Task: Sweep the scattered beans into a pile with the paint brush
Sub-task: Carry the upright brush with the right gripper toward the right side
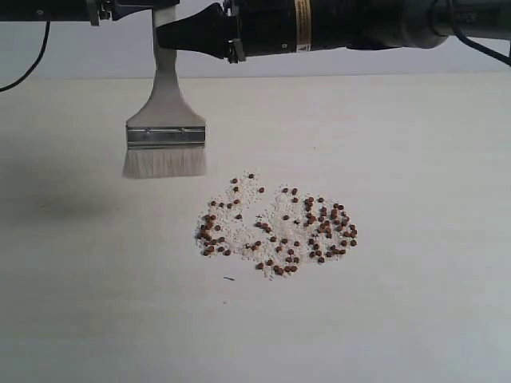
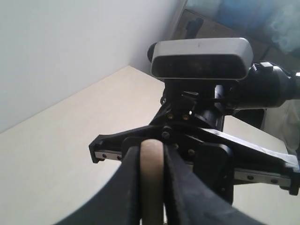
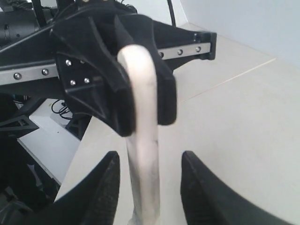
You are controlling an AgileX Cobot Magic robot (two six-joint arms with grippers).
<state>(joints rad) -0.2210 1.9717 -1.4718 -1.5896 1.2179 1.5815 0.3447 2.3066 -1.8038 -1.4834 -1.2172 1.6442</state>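
The paint brush (image 1: 165, 128) hangs upright with its off-white bristles (image 1: 164, 163) pointing down, left of and behind the beans. My left gripper (image 1: 164, 9) is shut on the top of the pale handle (image 2: 152, 183); in the left wrist view the dark jaws (image 2: 152, 151) press it from both sides. My right gripper (image 1: 170, 36) reaches in from the right a little lower. It is open, its fingertips (image 3: 112, 164) standing apart on either side of the handle (image 3: 145, 140) without touching it. The reddish-brown beans (image 1: 279, 231) lie loosely spread among whitish grains in a wide patch at mid-table.
The pale table (image 1: 399, 319) stretches all round the patch. Both black arms cross the top of the exterior view, the right one (image 1: 335, 24) above the back of the table. A pale wall stands behind.
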